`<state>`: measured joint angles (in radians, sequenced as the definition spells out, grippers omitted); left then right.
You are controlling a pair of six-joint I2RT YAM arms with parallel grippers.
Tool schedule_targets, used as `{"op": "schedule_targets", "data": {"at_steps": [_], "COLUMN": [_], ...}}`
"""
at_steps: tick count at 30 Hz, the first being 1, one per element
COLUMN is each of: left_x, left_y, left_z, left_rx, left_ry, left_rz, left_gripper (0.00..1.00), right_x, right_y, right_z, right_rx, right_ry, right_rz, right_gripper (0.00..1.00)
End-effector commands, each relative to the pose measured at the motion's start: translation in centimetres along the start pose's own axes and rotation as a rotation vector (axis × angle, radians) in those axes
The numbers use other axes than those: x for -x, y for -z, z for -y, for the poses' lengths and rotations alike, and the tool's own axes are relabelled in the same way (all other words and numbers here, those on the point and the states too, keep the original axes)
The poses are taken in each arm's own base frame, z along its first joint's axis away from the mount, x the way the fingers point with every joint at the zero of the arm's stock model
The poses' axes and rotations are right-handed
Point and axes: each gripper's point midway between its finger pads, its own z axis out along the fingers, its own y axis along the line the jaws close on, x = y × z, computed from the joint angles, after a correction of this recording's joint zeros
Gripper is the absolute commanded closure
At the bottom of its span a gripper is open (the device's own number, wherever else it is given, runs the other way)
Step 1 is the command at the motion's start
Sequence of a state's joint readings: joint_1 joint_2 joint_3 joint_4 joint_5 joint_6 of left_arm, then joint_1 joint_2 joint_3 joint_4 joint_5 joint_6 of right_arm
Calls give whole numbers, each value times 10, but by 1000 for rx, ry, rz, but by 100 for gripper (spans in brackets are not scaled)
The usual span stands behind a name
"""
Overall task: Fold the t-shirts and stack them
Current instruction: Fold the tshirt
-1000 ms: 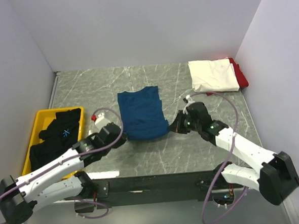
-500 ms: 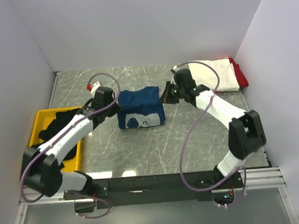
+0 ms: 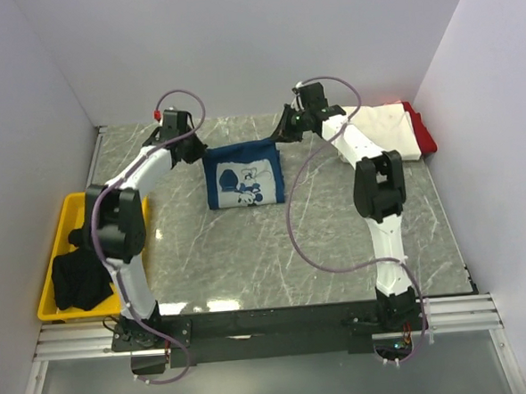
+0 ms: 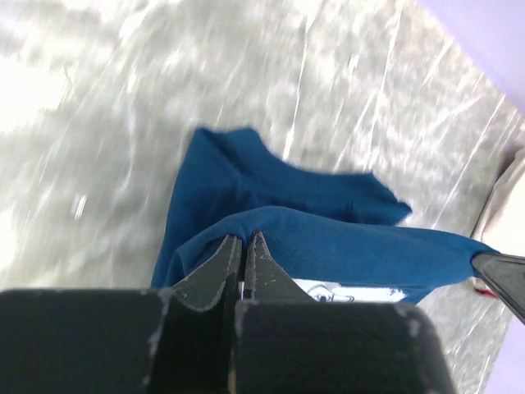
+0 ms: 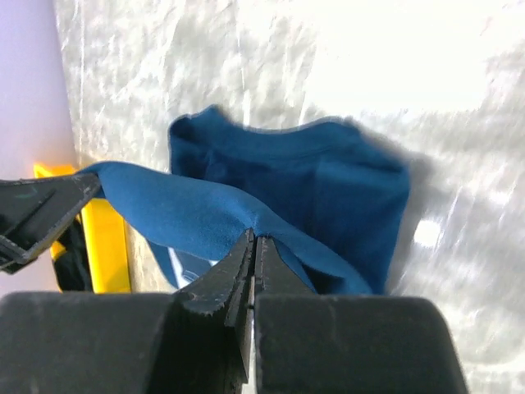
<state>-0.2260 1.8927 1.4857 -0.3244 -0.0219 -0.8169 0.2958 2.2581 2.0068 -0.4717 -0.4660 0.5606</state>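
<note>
Navy-blue t-shirt [image 3: 242,176] sits at upper centre of the top view, white print showing, its far edge lifted taut between the arms; left gripper [image 3: 191,150] and right gripper [image 3: 283,133] each have fingers pressed together, pinching a corner of it; a fold seems half done; next, I judge, both should lower that edge evenly onto the cloth beneath, then let go.

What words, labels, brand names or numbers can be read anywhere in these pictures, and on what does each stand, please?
No text can be read in any view.
White chest print on the navy-blue t-shirt: a graphic, too small and blurred to tell whether it holds letters.
White t-shirt, red t-shirt, black t-shirts, yellow bin: no marking shows.
</note>
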Motion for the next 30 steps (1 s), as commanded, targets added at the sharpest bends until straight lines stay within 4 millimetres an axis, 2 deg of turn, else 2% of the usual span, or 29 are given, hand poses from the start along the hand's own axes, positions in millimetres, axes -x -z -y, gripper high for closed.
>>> {"op": "schedule_targets", "data": {"at_steps": [1,2,3,4,5,6,7,8,9,10,12,13,15,16,17,18,19,20,22,23,25,28,30], "left_x": [26,28,33,28,38,40,41,46,50,53,55,60,53,62,52,52,56,48,44,37,30,15,4], "left_y": [-27,-43,-52,-67,-69,-72,-76,-75,-74,-71,-67,-59,-55,-43,-43,-39,-31,-31,-25,-25,-26,-36,-42], "left_z": [17,23,20,15,24,25,24,28,28,29,28,32,23,28,19,17,17,12,14,16,19,24,28], "left_rx": [-118,-158,-168,-178,-229,-244,-247,-260,-258,-258,-253,-258,-235,-245,-225,-219,-209,-199,-207,-207,-209,-200,-204], "left_ry": [-30,-32,-30,-29,-33,-37,-39,-47,-52,-54,-54,-55,-34,-31,-22,-9,0,5,13,10,-2,-28,-40], "left_rz": [-3,-21,-24,-48,-40,-38,-37,-26,-15,-8,-3,15,10,45,31,37,57,44,39,23,10,-24,-48], "left_gripper": [100,99,95,90,73,58,36,28,22,14,10,9,11,14,19,24,30,47,62,78,91,100,100], "right_x": [30,37,44,47,58,57,60,62,65,66,67,63,48,51,47,34,32,27,14,11,2,-5,-2], "right_y": [-14,-17,-21,-29,-28,-31,-30,-28,-25,-22,-16,-8,-8,2,3,-1,3,2,-4,-6,-11,-21,-25], "right_z": [8,15,16,24,29,36,39,42,46,48,49,48,50,43,42,41,34,31,22,20,11,-1,-15], "right_rx": [43,56,72,82,97,95,93,85,58,41,20,9,-9,-24,-34,-45,-42,-41,-31,-29,-25,-9,17], "right_ry": [-38,-54,-69,-83,-101,-113,-117,-114,-96,-86,-68,-63,-54,-33,-12,-3,13,22,41,46,60,83,103], "right_rz": [9,13,24,26,52,51,62,72,87,94,105,109,99,123,123,101,104,99,79,73,61,51,53], "right_gripper": [100,97,91,80,74,65,61,57,51,49,48,48,48,48,49,49,49,50,53,55,57,57,57]}}
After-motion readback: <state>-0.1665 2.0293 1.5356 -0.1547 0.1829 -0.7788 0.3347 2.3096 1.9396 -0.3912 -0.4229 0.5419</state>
